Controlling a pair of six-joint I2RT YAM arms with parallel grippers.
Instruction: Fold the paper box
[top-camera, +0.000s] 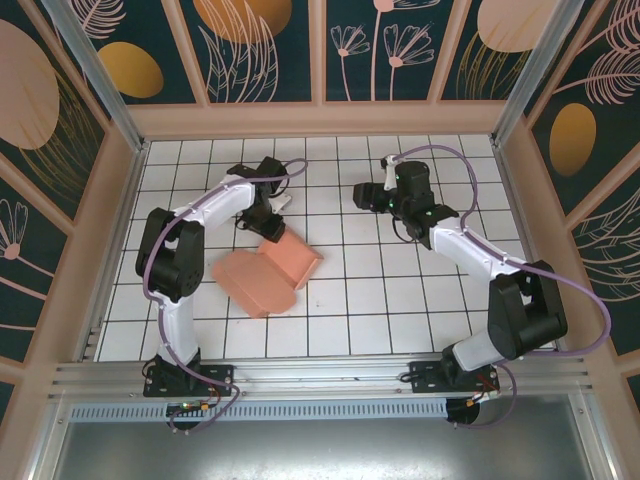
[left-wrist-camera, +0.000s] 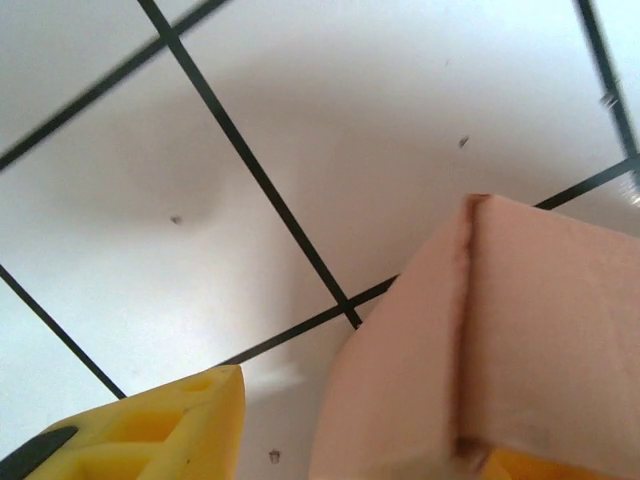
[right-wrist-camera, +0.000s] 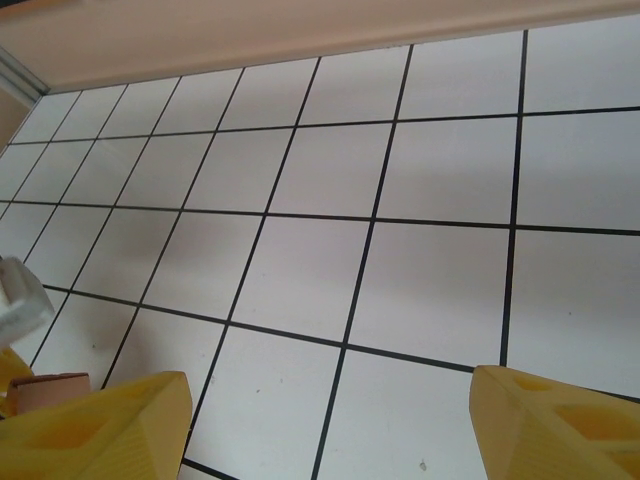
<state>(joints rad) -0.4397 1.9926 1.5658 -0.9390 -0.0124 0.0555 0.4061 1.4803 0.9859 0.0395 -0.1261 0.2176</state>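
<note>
The table (top-camera: 400, 320) is a white surface ruled with a black grid, enclosed by patterned walls on the left, far and right sides. Both arms are mounted at its near edge.

The left arm (top-camera: 170, 260) reaches toward the centre-left of the table. The right arm (top-camera: 490, 270) reaches toward the far centre.

The paper box (top-camera: 265, 275) lies left of centre on the table. It is salmon-pink and partly folded. A duller flap is on the near-left side, and a brighter, open tray lies on the far-right side.

The left gripper (top-camera: 272, 225) sits at the far edge of the paper box, at the open tray. In the left wrist view, one yellow finger (left-wrist-camera: 150, 435) shows at the lower left. The cardboard panel (left-wrist-camera: 520, 340) covers the opposite finger, and bare table separates the visible finger from the cardboard. The jaws stand apart and are not clamped on the panel.

The right gripper (top-camera: 360, 195) sits above bare tiles, well apart from the paper box on its far-right side. In the right wrist view, its yellow fingers (right-wrist-camera: 100, 430) are spread wide with nothing between them.
</note>
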